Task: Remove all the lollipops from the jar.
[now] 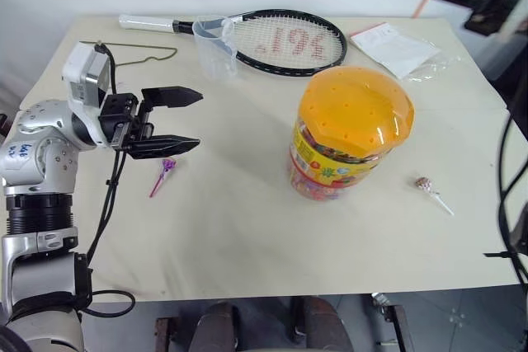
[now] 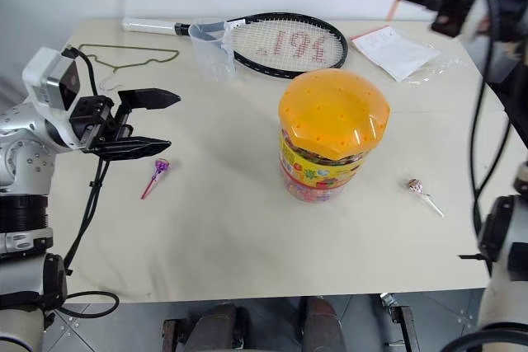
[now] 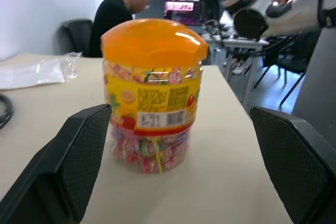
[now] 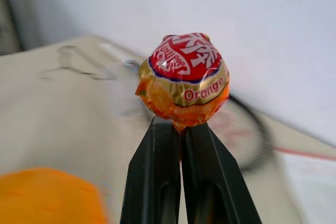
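**Ana:** Lollipops first: where are they?

**Ben:** The orange lollipop (image 4: 184,80), with its red top, sits pinched between the tips of the right gripper (image 4: 181,127). The black fingers are pressed together under the candy's head, so the pincer is clamped on it, raised well above the table (image 1: 247,237). The purple lollipop (image 1: 167,169) lies flat on the table, just under the left gripper. The pinkish-white lollipop (image 1: 425,185) lies on the table to the right of the jar, apart from it.

**Ana:** And the jar?

**Ben:** The jar (image 1: 346,133) stands upright near the middle of the table, domed orange lid on, wrapped sweets showing through the clear wall.

**Ana:** What is the left gripper doing?

**Ben:** The left gripper (image 1: 177,121) has its two fingers spread wide, holding nothing and touching nothing. It points sideways at the jar, well short of it.

**Ana:** Anything else up there?

**Ben:** A racket (image 1: 272,39), a clear measuring cup (image 1: 216,47) beside it, a wire hanger (image 1: 136,51) and a plastic bag (image 1: 396,47) at the far edge.
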You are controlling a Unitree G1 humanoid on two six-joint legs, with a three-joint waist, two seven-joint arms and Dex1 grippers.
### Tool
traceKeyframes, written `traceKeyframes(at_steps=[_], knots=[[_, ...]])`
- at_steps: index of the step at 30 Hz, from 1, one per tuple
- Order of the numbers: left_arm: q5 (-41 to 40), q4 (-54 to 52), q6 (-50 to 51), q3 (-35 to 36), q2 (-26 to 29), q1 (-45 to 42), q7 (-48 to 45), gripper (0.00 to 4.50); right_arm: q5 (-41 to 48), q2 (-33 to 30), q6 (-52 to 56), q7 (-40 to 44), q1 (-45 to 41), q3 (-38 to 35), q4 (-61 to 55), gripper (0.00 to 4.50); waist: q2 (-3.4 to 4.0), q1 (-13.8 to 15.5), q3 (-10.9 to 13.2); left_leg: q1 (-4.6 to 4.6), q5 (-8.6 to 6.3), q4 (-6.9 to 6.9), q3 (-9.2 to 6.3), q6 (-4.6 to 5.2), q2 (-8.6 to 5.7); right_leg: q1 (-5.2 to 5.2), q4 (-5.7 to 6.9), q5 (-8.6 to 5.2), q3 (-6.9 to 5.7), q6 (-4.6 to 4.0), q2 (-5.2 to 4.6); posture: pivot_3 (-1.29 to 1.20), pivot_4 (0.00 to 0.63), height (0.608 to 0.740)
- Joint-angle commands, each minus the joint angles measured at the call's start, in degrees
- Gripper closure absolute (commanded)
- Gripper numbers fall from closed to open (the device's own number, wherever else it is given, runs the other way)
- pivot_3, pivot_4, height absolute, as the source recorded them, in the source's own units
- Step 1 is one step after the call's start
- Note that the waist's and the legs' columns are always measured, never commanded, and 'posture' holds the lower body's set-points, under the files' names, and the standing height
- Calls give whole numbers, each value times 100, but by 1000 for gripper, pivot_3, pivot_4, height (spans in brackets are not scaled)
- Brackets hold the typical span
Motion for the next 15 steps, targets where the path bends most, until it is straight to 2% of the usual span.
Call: traceKeyframes(at_steps=[1,3,8,11,15], knots=[[-2,-53,-92,185,131,163,71,0,-537,-818,202,-122,1141,-346,267,4488,-9,20,-5,-2,0,0,0,0,0,1,-2,0,-4,0,0,0,150,740],[-30,-89,-34,202,170,255,99,0,-625,-1127,237,14,2042,-574,403,4488,-9,9,-5,-7,-2,2,12,4,-6,-4,-5,1,2,2,-7,0,150,740],[338,245,2,93,203,239,637,0,-950,-1356,-118,267,3464,-666,1125,4488,15,-35,-7,-3,2,0,15,1,-3,-10,3,2,7,4,-4,0,150,740],[448,322,50,64,196,261,834,0,-1237,-1245,-454,130,3661,-477,1818,4488,16,-53,-8,5,4,-1,23,-1,-1,-9,8,2,13,3,-2,0,150,740],[470,237,162,96,198,350,1068,0,-1502,-1012,-833,-84,3520,-351,2603,4488,17,-55,-8,10,4,3,30,-1,0,-7,11,3,22,3,-2,0,150,740]])
